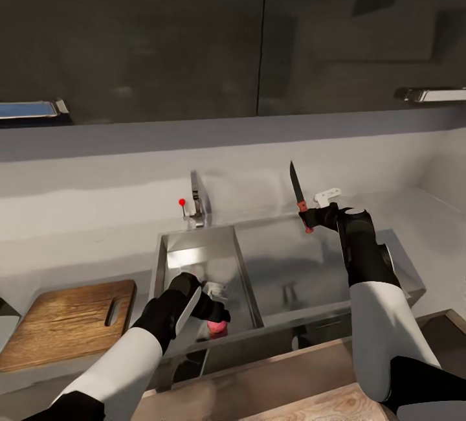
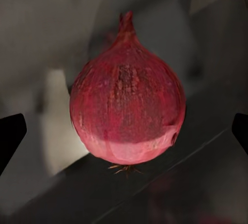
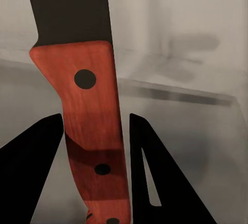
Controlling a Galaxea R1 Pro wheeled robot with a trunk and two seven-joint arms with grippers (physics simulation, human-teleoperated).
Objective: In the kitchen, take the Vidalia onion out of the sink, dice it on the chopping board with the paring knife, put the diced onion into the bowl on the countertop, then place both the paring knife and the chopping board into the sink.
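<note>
From the head view, we see our left gripper point(image 1: 217, 318) reaching down into the sink point(image 1: 197, 259), right at the reddish onion point(image 1: 217, 327) lying near the basin's front wall. Our right gripper point(image 1: 309, 217) is held up above the drainboard point(image 1: 304, 259), pinching the knife point(image 1: 298, 195) by its handle with the blade pointing up. The board point(image 1: 61, 324) lies on the counter point(image 1: 77, 252) to the left of the sink, well apart from both hands, and the faucet point(image 1: 196, 204) stands behind the basin. We cannot find the bowl here.

In the left wrist view, the onion point(image 2: 127, 100) sits squarely between the two fingertips point(image 2: 10, 136), which stand wide apart at the picture's edges and do not touch it. So we judge this hand spread and lined up, with the grasp not yet made. To do this well, we should ease a little further forward so the pads meet the onion at its widest part, not near the pointed top, and close slowly; the round skin may slip out if we pinch off centre. We should also lift straight up to clear the basin wall before swinging over toward the board.

In the right wrist view, the knife's red handle point(image 3: 93, 131) is clamped between the dark fingers point(image 3: 31, 167), with the dark blade rising beyond them. We should keep that arm quiet and high, away from the faucet, while the left hand works.
</note>
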